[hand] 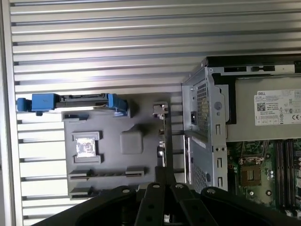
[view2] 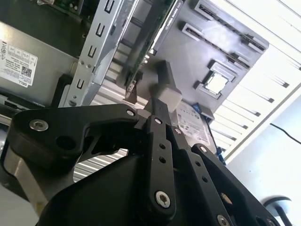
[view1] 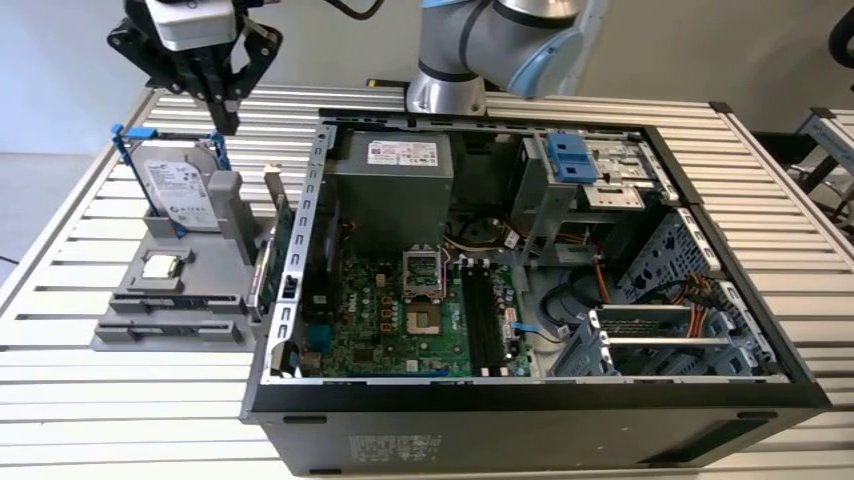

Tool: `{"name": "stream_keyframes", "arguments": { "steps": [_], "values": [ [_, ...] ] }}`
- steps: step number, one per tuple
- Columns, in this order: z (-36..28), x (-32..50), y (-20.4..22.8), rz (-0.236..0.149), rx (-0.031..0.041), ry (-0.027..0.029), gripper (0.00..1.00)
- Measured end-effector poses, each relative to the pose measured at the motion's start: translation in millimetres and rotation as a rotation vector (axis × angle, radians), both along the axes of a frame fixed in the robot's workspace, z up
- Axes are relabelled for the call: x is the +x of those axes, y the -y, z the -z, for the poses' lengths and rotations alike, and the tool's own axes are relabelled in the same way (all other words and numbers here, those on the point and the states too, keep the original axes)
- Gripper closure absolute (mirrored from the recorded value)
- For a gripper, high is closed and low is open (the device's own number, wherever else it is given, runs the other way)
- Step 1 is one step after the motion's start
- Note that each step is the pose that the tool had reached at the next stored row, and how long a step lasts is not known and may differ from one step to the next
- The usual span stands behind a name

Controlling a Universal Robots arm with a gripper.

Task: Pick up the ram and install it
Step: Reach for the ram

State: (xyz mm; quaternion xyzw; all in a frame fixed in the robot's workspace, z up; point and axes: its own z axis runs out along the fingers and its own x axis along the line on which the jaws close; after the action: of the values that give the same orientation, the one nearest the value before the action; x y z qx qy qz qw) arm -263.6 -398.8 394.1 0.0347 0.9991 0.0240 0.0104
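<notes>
The ram point(view1: 284, 250), two thin dark sticks seen on edge, stands in the low front slots of the gray holder point(view1: 147, 335) at nine o'clock of the open computer case point(view1: 534, 420). The gripper point(view1: 230, 118), jaws closed and empty, hangs at twelve o'clock from it.

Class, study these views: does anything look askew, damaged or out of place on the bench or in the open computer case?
Nothing stands out. The ram stands on edge in the grey holder with the hard drive and processor chip. The case lies open, and the gripper hangs above the holder.
</notes>
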Motion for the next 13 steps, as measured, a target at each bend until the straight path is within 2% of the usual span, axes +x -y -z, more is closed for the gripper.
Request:
{"name": "stream_keyframes", "arguments": {
  "steps": [8, 13],
  "values": [
    [0.0, -17.7, 0.0, -0.008, 0.0000, -0.0001, 1.00],
    [0.1, -25.9, 0.0, -0.026, 0.0000, -0.0001, 1.00]
  ]
}}
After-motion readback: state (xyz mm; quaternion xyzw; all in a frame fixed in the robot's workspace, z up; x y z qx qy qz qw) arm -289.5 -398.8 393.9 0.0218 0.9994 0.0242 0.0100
